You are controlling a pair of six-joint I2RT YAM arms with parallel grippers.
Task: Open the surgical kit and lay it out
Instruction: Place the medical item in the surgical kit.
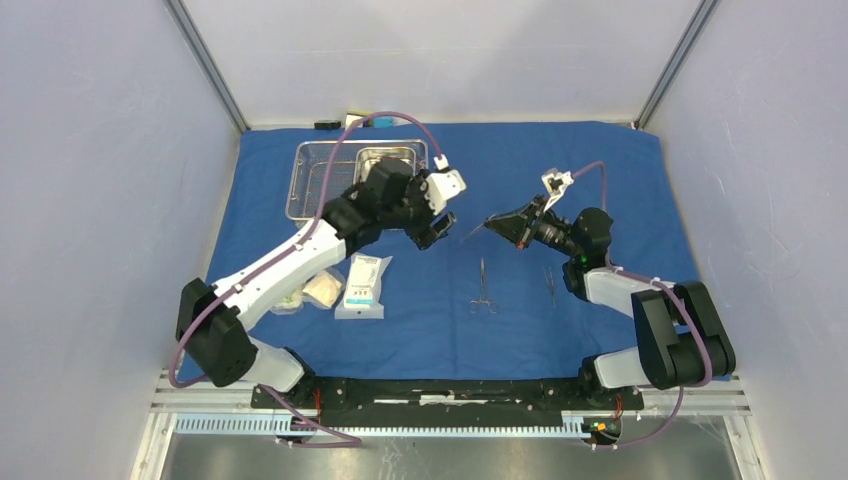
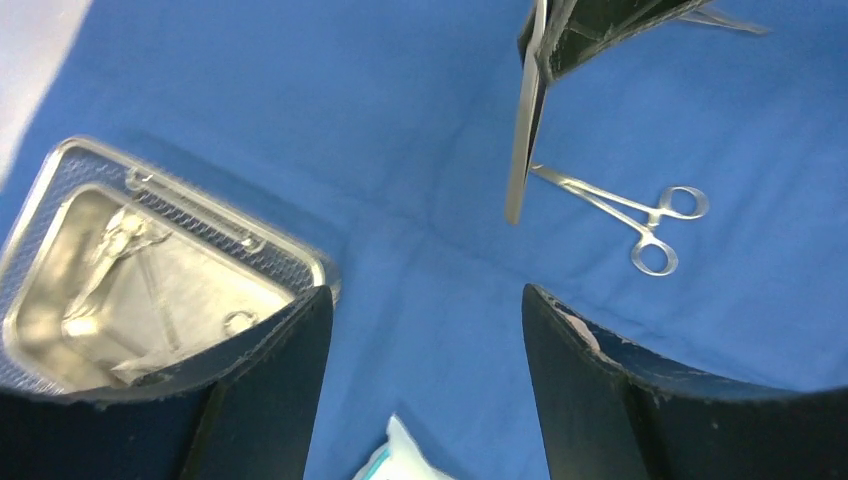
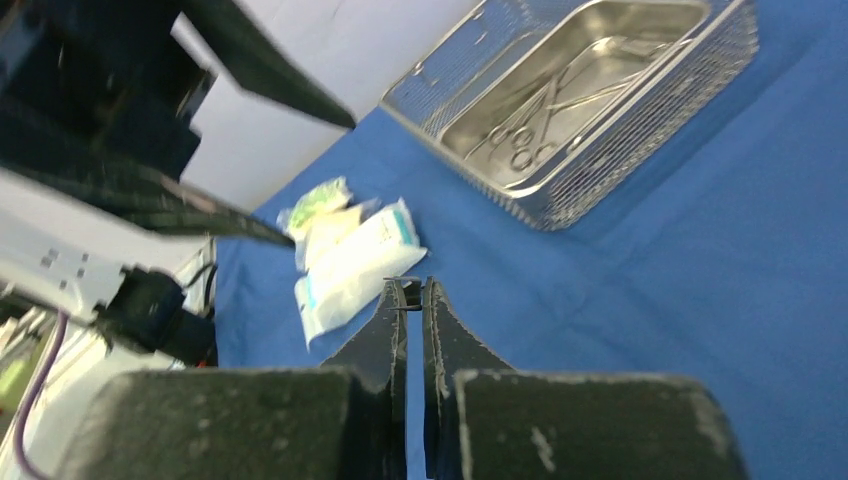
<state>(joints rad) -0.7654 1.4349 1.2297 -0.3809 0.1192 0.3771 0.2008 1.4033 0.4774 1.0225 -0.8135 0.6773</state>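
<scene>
The blue cloth wrap [image 1: 600,170] lies spread flat. On its far left stands the wire-mesh basket [image 1: 312,180] with the steel pan [image 1: 388,160] in it, and instruments [image 3: 535,115] lie in the pan. My left gripper [image 2: 425,320] hangs open over bare cloth beside the basket [image 2: 290,262], nothing between its fingers [image 2: 275,390]. My right gripper [image 1: 493,222] is shut on a slim steel instrument [image 2: 522,150], held above the cloth. Two more instruments [image 1: 483,290] [image 1: 549,283] lie on the cloth. White and green packets [image 1: 362,285] sit at the near left.
Small blocks [image 1: 365,121] sit past the cloth's far edge. Grey walls close in both sides. My two grippers are close together over the cloth's middle, the left arm [image 3: 110,120] filling the right wrist view's upper left.
</scene>
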